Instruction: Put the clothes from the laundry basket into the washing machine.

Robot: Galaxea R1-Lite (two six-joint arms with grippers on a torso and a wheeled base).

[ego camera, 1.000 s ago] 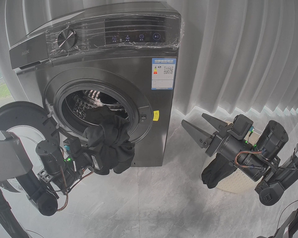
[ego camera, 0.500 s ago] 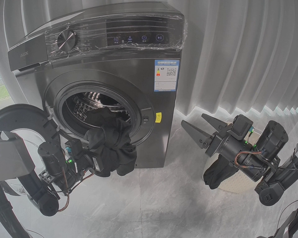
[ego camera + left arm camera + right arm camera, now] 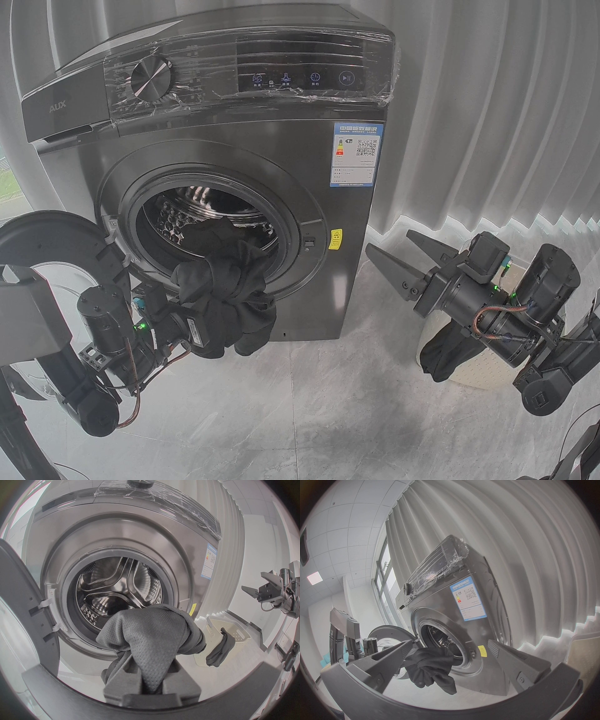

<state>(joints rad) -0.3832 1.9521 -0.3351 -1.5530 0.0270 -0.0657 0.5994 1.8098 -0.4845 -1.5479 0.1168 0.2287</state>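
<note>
The grey washing machine [image 3: 250, 144] stands with its round door [image 3: 44, 250] swung open to the left. A black garment [image 3: 225, 294] hangs bunched over the lower lip of the drum opening [image 3: 206, 219]. My left gripper [image 3: 152, 683] is shut on the garment [image 3: 153, 639], just below and in front of the opening. The cream laundry basket [image 3: 481, 372] sits on the floor at the right, with another black cloth [image 3: 445, 356] hanging over its rim. Above the basket my right gripper [image 3: 400, 256] is held open with nothing between its fingers; the right wrist view shows it [image 3: 450, 655] facing the machine.
White curtains [image 3: 500, 112] hang behind and to the right of the machine. Grey tiled floor [image 3: 350, 412] lies bare between the machine and the basket. The drum [image 3: 118, 586] shows shiny metal inside.
The head view has shifted, so the machine and basket sit farther right in the picture. The left gripper still holds the garment at the drum's lip. The right arm looks unchanged.
</note>
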